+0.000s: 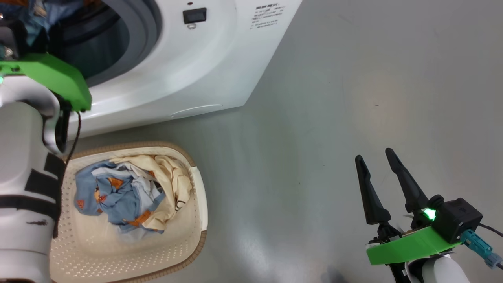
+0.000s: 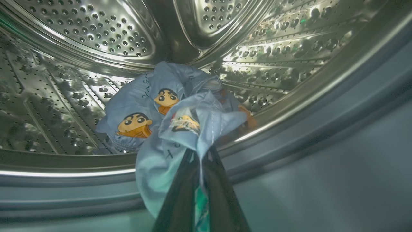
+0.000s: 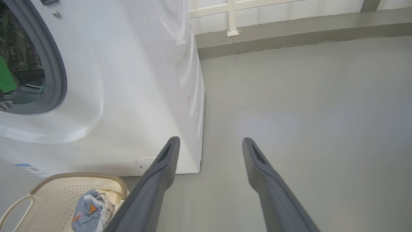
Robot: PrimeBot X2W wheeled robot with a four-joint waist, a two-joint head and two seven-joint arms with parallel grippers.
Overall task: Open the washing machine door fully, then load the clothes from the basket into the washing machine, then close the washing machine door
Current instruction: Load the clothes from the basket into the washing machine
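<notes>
In the head view the left arm (image 1: 23, 157) reaches into the mouth of the washing machine (image 1: 204, 70). The basket (image 1: 198, 188) sits on the floor (image 1: 334, 118) beneath that wrist, with the clothes (image 1: 125, 192) heaped inside it. The right pincer (image 1: 374, 155) hangs well off to the side over bare floor, fingers spread and empty. In the left wrist view the left pincer (image 2: 199, 154) is pressed together on a fold of the blue garment (image 2: 145, 106). The garment's bulk lies just beyond the fingertips on the near lip of the drum (image 2: 96, 32), and a tail droops back beneath the fingers toward the gasket (image 2: 338, 135). To load it well, I judge the pincer should carry the cloth deeper, past the lip, before letting go. That way nothing trails over the rubber to foul the door at closing. In the right wrist view the right pincer (image 3: 211, 141) stands spread with the basket (image 3: 80, 175) low to its left, so it looks free for the next pick.
</notes>
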